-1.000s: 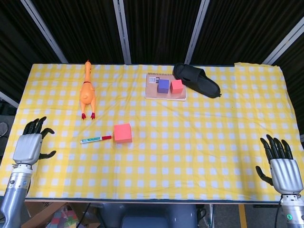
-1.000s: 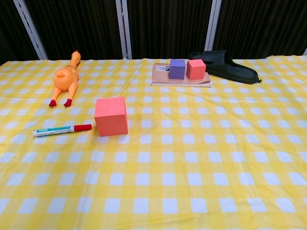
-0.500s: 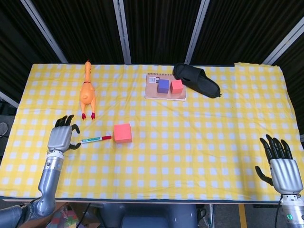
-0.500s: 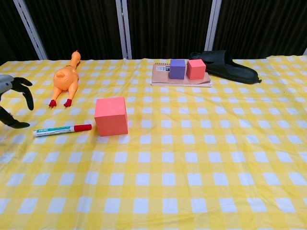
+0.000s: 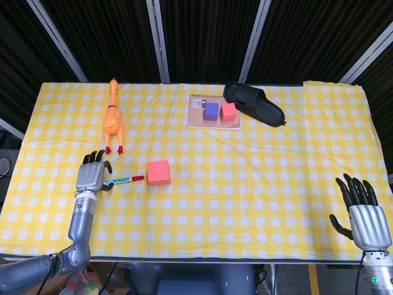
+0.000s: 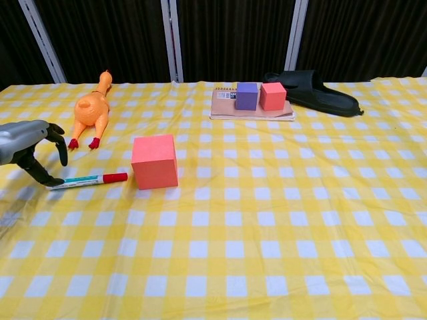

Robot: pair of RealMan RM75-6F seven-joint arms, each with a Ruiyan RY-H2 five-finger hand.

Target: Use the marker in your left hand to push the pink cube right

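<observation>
Chest view is showing the left hand (image 6: 30,150) hovering over the tail of the marker (image 6: 87,179), fingers apart, nothing gripped yet. Marker is lying on the bench (image 6: 267,233), red cap just beside the pink cube (image 6: 154,161). Closing on the barrel looks next. Plenty of open cloth is waiting rightward; right hand (image 5: 367,222) is idling, spread.
</observation>
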